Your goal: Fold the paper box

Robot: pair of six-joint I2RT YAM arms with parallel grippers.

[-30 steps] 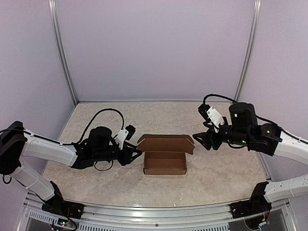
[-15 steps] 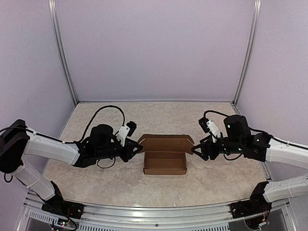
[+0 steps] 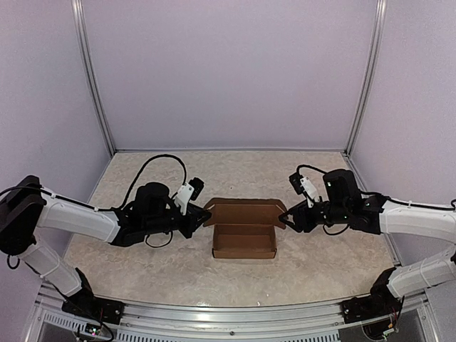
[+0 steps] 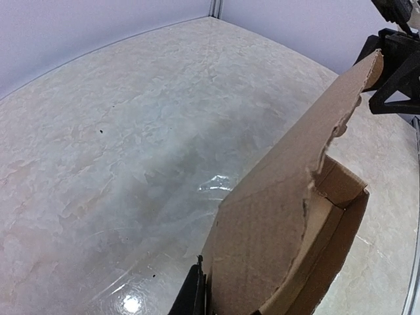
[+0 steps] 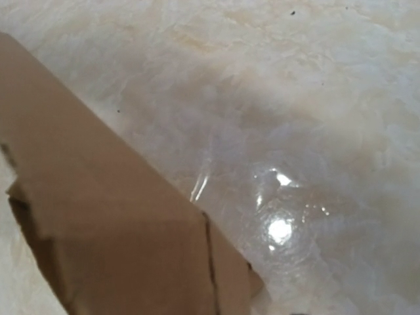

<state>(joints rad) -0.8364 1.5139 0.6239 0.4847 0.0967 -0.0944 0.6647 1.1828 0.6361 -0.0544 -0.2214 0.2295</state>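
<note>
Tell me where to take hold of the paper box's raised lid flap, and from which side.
Pinch the lid flap at its two short ends, coming from the left and the right. It rises behind the open tray of the paper box, so its thin end corners stick out sideways, right where the left gripper and right gripper sit.

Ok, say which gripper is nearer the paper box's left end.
Left. The left gripper touches the paper box at that end; the right gripper at the opposite end.

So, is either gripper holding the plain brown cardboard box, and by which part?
For the left gripper it cannot be told; the right gripper is not holding it yet. The left gripper is at the left end of the raised lid flap of the brown cardboard box, the right gripper at its right end.
</note>
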